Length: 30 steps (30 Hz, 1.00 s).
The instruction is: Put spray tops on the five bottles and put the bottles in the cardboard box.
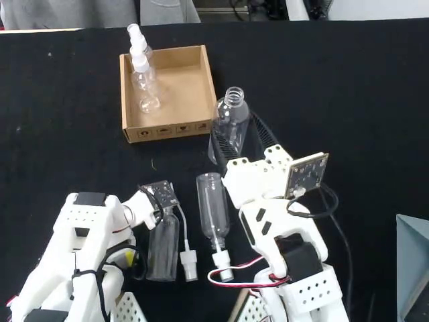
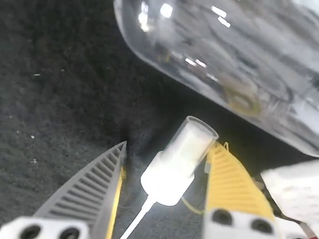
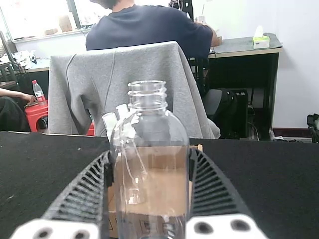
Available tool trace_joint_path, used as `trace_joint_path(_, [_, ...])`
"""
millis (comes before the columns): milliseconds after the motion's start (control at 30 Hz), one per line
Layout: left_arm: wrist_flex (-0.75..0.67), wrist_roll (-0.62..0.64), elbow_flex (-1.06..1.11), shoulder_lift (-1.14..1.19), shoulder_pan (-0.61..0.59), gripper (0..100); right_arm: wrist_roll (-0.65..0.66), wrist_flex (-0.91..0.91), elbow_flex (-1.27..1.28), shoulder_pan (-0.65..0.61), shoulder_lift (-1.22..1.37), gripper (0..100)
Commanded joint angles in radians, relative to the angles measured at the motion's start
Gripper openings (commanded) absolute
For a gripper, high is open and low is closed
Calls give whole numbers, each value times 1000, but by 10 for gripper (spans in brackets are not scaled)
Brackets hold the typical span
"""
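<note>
My right gripper [image 3: 149, 155] is shut on an open-necked clear bottle [image 3: 149, 164] and holds it upright just in front of the cardboard box [image 1: 201, 80]; from above, that bottle [image 1: 229, 121] stands off the box's near right corner. Two capped bottles [image 1: 144, 77] stand in the box. My left gripper [image 2: 169, 146] is open low over the cloth, its fingers [image 2: 99, 189] on either side of a loose white spray top [image 2: 179, 162]. One clear bottle [image 1: 163, 245] lies beside my left arm, and another [image 1: 212, 208] lies between the arms.
Black cloth [image 1: 348, 100] covers the table. A second spray top [image 1: 223, 263] with its tube lies near the right arm's base. A grey object [image 1: 412, 261] sits at the right edge. A chair draped in grey [image 3: 124, 84] stands behind the table.
</note>
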Motion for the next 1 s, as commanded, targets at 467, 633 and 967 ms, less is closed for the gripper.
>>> trace_joint_path(467, [-32,97,-1,2,8,141,11,-26,-13,25,-27,57])
trace_joint_path(633, [-32,100,-1,2,8,59,11,-26,-13,25,-27,57])
trace_joint_path(967, [-25,101,7,-5,8,29,11,-26,-13,25,-27,57])
